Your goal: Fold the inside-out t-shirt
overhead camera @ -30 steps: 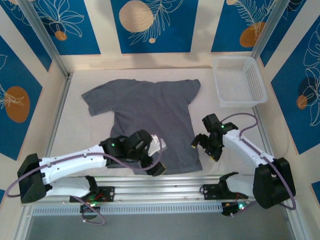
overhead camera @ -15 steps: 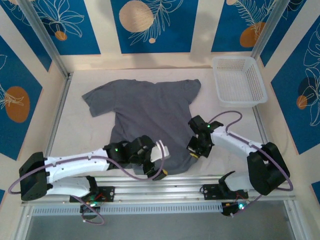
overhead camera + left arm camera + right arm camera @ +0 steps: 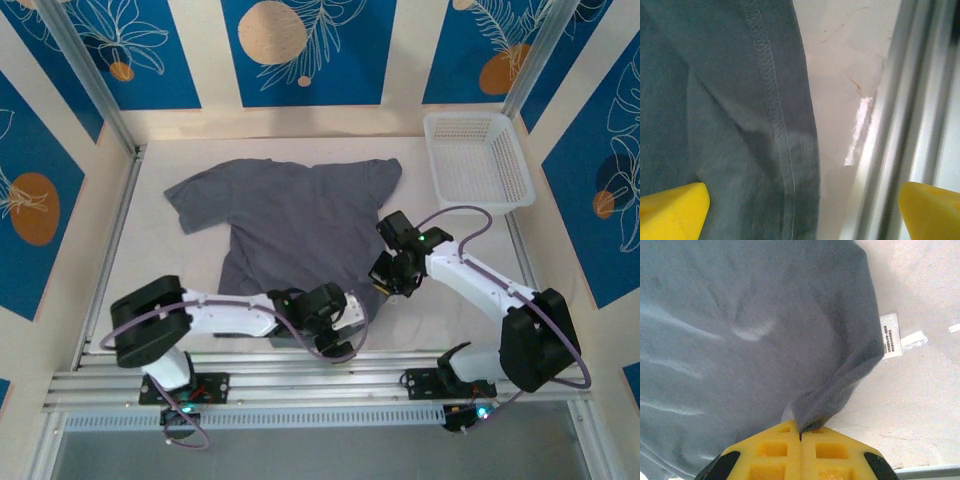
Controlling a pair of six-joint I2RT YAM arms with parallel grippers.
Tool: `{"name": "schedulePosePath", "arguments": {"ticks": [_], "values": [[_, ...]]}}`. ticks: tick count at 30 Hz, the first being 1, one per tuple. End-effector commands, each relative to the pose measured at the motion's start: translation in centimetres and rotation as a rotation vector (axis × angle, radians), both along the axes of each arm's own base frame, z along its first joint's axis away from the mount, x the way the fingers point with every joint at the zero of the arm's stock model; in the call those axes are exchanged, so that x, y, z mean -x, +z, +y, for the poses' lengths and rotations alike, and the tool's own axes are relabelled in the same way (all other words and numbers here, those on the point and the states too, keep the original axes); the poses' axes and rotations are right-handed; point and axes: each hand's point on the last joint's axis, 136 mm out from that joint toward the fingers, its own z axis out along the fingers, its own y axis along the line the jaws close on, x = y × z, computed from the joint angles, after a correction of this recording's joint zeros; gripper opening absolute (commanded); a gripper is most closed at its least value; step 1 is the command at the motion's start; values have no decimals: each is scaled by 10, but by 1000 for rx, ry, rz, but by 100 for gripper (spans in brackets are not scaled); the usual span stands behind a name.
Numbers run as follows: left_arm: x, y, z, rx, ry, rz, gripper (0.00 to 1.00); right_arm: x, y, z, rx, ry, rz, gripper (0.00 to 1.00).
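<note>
Blue panels with white leaves and orange discs wall in a pale surface (image 3: pixel 150 270). One t-shirt (image 3: pixel 290 220) lies spread flat on it, collar away from the arms' bases, hem toward them. It is plain dark grey, soft and creased, with two short sleeves out to the sides. Raised stitching (image 3: pixel 771 90) runs along its hem, and a small white label (image 3: pixel 890 334) pokes out at its right edge. One white basket (image 3: pixel 478 204) sits just beyond the t-shirt's right sleeve, apart from it.

Two arms reach in, each with one hand. The right hand (image 3: pixel 385 280) is at the t-shirt's right edge near the hem. Its yellow fingers are pressed together on a small pinch of the cloth, which rises into a peak there. The left hand (image 3: pixel 343 322) hangs over the t-shirt's near hem with its fingers spread wide and gripping nothing. One finger is above the cloth, the other out past the hem.
</note>
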Motion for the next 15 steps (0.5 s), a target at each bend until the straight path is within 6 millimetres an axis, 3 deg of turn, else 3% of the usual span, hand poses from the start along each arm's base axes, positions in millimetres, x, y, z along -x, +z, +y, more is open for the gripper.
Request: {"name": "schedulePosePath", "arguments": {"ticks": [1,7,9,13,15], "values": [[-9,4,-24,38,15,-51,91,-4,10,-3,-16,-49,4,6],[-41,-2,-3,-58,185,-206,56,-7,12,-11,-10,-93,-5,6],[-47,3,6,-61,225,-242,37,-7,10,-14,-4,-96,-2,7],[-34,13,6,-6,172,-194,0,-7,4,-21,15,-98,5,7],[-23,13,2,31,129,-129,0,-8,0,-22,17,-79,1,10]]}}
